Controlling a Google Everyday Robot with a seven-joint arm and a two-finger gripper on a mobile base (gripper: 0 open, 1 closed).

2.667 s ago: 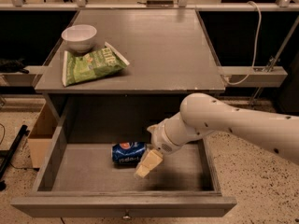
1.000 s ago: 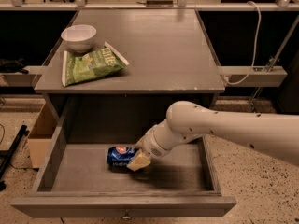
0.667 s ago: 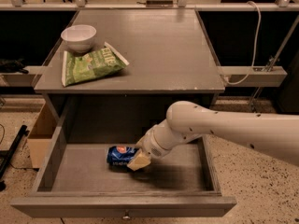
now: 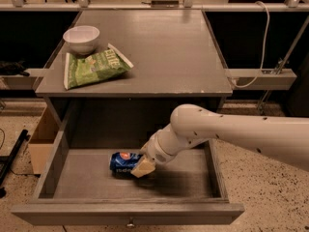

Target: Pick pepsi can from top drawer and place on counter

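**A:** How far along is it?

**B:** Early, I'd say. The pepsi can (image 4: 124, 162) lies on its side on the floor of the open top drawer (image 4: 87, 181), left of the drawer's middle. The gripper (image 4: 143, 167) is down inside the drawer, against the can's right end. Whether it has closed on the can I cannot tell.

**A:** What's left?

**B:** Lifting the can out of the drawer and setting it on the desk (image 4: 164, 47) above the drawer.

**A:** Anything in the way?

**B:** A white bowl (image 4: 81, 38) and a green chip bag (image 4: 94, 69) sit on the desk over the drawer's left side. The desk overhangs the drawer's back, but the can lies in front of the desk's edge and can go straight up.
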